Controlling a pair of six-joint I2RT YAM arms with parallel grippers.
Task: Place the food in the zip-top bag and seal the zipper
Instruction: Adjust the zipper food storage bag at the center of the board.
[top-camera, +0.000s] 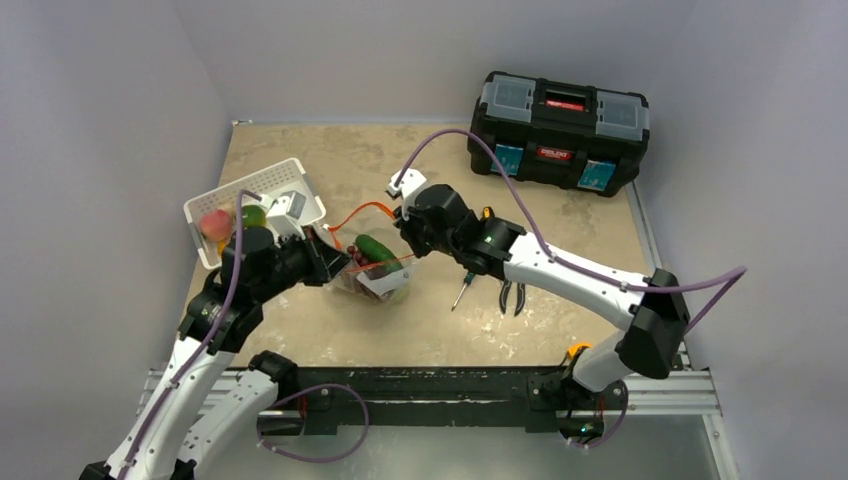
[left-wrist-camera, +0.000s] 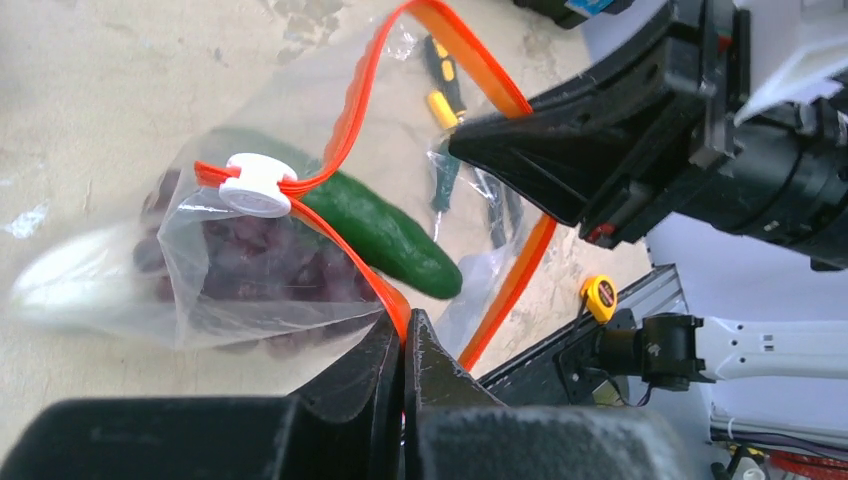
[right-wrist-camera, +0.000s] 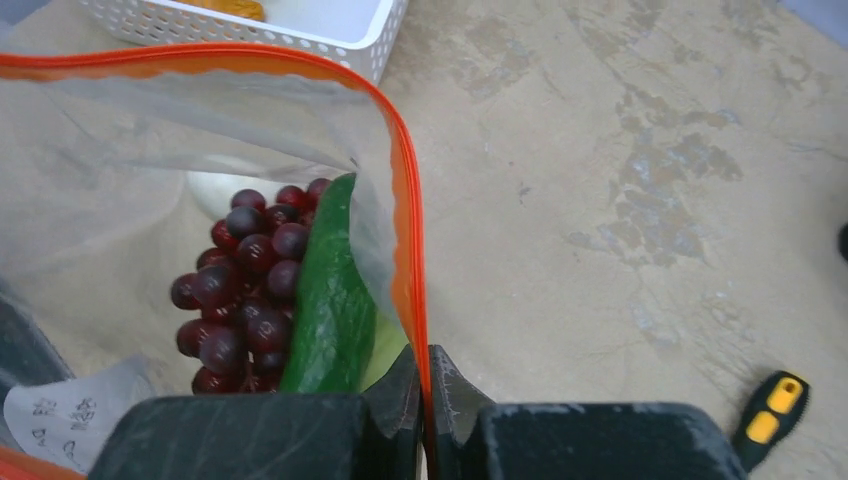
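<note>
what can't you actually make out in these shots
Basket contents: top view, the left arm covers part; right wrist view cuts it off at the top edge.
Label writing: right wrist view, too small, cut by the fingers.
Pale item behind the grapes: left wrist view, blurred through the bag.

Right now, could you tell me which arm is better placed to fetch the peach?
Probably left: the left fingers pinch the zipper beside the basket holding the peach, while the right fingers hold it farther away.

White arm links (top-camera: 575, 272), black joint housings (top-camera: 655, 320), looping lilac cables (top-camera: 715, 280), matte black wedge-shaped jaws
</note>
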